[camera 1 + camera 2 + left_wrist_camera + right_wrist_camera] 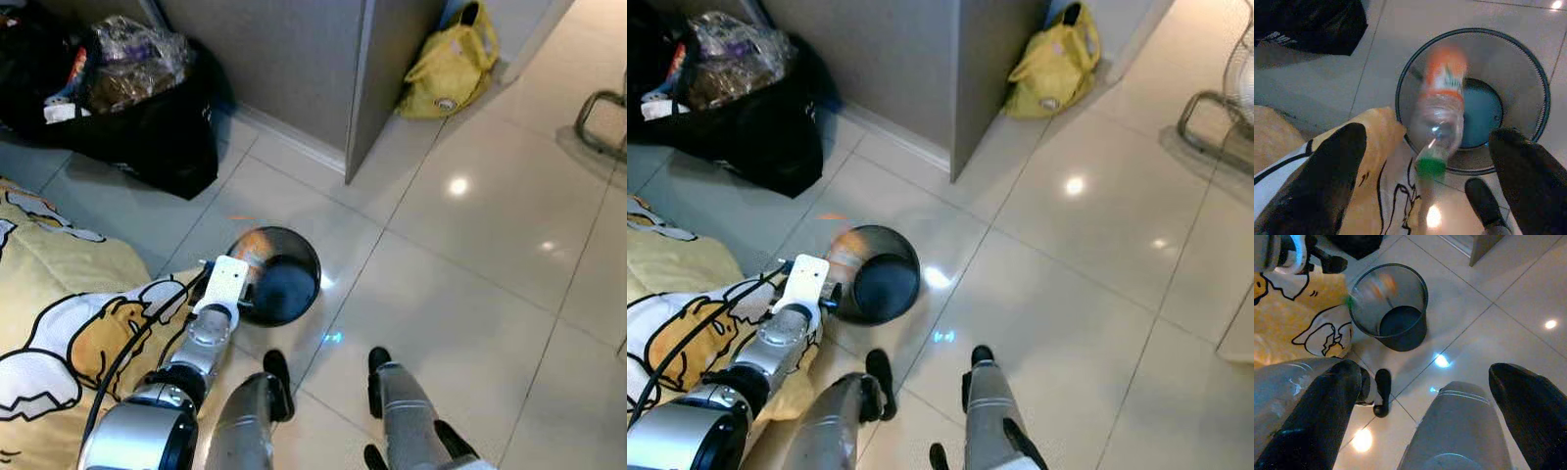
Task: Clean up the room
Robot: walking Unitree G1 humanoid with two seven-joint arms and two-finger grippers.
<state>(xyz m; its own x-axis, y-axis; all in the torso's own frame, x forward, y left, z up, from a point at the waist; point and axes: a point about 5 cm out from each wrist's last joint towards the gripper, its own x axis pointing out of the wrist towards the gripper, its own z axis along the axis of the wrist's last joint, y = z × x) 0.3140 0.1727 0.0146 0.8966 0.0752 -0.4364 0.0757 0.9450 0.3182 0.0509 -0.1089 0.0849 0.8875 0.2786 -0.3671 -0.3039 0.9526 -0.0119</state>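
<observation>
In the left eye view, the left gripper (257, 279) is reaching out over the rim of the black bin (284, 282) on the floor. Something orange and blurry is showing at the bin's far left side; I think it is the bottle (251, 245). A yellow blanket (69, 313) is lying on the bed beside the bin, by the robot's left arm. A black bag (147, 127) full of stuff is sitting near the wall, and a yellow bag (449, 67) is leaning at the wall corner. They look like later jobs.

In the left wrist view, the jaws are spread wide and holding nothing. The bottle (1439, 105), with an orange label and green cap, is blurry and seems to be dropping into the bin (1518, 58). So the step looks like throwing the bottle away. Next, the arm should pull back without bumping the rim or catching the blanket (1376, 171).

In the right wrist view, the right gripper (1425, 416) is hanging idle over the robot's leg, jaws apart.
</observation>
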